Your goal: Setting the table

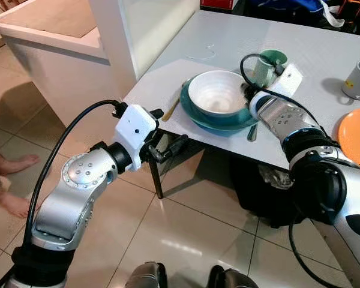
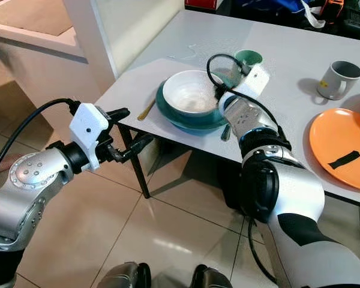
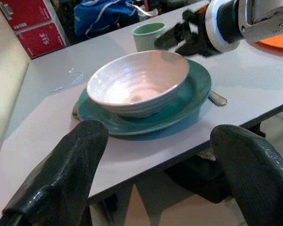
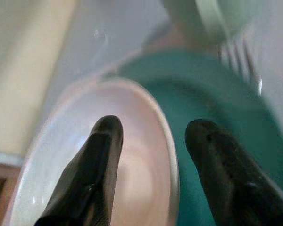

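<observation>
Right gripper [image 4: 148, 155] straddles the white bowl [image 1: 216, 93] rim, fingers apart; next, I judge, withdraw; left gripper [image 2: 127, 133] open, idle.

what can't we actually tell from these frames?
- Whether the right gripper touches the white bowl: its fingers straddle the rim in a blurred right wrist view; its own wrist blocks it in the eye views.
- Utensil left of the teal plate: mostly hidden under the plate.
- Orange plate: cut off by the edge.
</observation>
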Robot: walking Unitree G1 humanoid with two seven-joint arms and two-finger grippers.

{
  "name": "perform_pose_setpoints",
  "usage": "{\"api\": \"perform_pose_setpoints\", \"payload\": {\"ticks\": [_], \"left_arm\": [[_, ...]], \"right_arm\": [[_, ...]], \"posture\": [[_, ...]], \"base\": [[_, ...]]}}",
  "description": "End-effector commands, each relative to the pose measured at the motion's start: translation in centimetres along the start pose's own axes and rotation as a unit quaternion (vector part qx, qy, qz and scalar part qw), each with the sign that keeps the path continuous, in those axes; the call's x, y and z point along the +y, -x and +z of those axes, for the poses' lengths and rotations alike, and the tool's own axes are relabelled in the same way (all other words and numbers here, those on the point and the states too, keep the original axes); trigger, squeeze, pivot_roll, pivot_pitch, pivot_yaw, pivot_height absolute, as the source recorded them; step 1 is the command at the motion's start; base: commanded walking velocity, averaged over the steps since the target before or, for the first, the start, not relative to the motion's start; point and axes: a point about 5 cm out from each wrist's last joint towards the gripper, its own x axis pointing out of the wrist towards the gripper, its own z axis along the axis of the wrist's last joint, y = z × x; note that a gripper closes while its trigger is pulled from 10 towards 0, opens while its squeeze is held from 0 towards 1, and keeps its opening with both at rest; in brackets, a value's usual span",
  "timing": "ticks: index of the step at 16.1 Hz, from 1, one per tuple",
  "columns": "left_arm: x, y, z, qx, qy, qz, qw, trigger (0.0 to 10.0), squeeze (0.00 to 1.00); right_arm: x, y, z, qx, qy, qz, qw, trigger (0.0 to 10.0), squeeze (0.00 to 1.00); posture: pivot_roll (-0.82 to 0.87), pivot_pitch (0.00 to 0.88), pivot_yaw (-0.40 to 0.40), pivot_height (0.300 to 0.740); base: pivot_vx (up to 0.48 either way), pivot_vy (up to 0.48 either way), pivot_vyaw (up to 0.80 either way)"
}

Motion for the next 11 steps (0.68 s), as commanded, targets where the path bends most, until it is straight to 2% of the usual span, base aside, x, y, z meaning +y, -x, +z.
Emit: {"api": "perform_pose_setpoints", "payload": {"ticks": [1,2,3,4,6,7,8,9,11], "left_arm": [[0.5,0.1,0.2,-0.002,-0.011,0.01,1.0,10.0,0.0],[0.5,0.1,0.2,-0.003,-0.011,0.011,1.0,10.0,0.0],[0.7,0.0,0.2,-0.01,-0.003,0.027,1.0,10.0,0.0],[0.8,-0.1,0.2,-0.014,0.001,0.033,0.999,10.0,0.0],[1.1,-0.7,0.4,-0.035,0.009,0.063,0.997,10.0,0.0],[1.1,-1.2,0.3,-0.043,0.016,0.091,0.995,10.0,0.0],[1.0,-1.9,-0.3,-0.048,0.048,0.125,0.99,10.0,0.0],[0.7,-2.2,-0.9,-0.044,0.07,0.132,0.988,10.0,0.0],[-0.6,-2.7,-1.9,-0.032,0.065,0.115,0.991,10.0,0.0]], "right_arm": [[0.8,0.1,1.8,-0.047,0.018,0.025,0.998,10.0,0.0],[0.9,0.1,2.3,-0.061,0.018,0.036,0.997,10.0,0.0],[0.7,0.5,4.2,-0.121,0.062,0.049,0.99,10.0,0.0],[0.5,0.7,4.9,-0.145,0.09,0.044,0.984,10.0,0.0],[-0.9,2.3,7.5,-0.246,0.165,0.015,0.955,10.0,0.0],[-1.9,3.8,8.1,-0.284,0.188,-0.002,0.94,10.0,0.0],[-3.5,6.8,7.9,-0.316,0.222,-0.025,0.922,10.0,0.0],[-4.7,8.7,7.0,-0.317,0.235,-0.044,0.918,10.0,0.0],[-7.1,12.4,4.8,-0.306,0.236,-0.075,0.919,10.0,0.0]], "posture": [[0.15,0.129,0.029,0.74],[0.15,0.129,0.029,0.74],[0.14,0.122,0.027,0.74],[0.14,0.122,0.027,0.74],[0.09,0.109,0.037,0.74],[0.07,0.108,0.041,0.74],[0.02,0.11,0.058,0.74],[0.0,0.112,0.063,0.74],[-0.02,0.113,0.072,0.74]], "base": [[0.0,0.0,0.0],[0.0,0.0,0.0],[0.0,0.0,0.0],[0.0,0.0,0.0],[0.0,0.0,0.0],[0.0,0.0,0.0],[0.0,0.0,-0.74],[0.0,0.0,-0.76],[0.0,0.0,-0.79]]}}
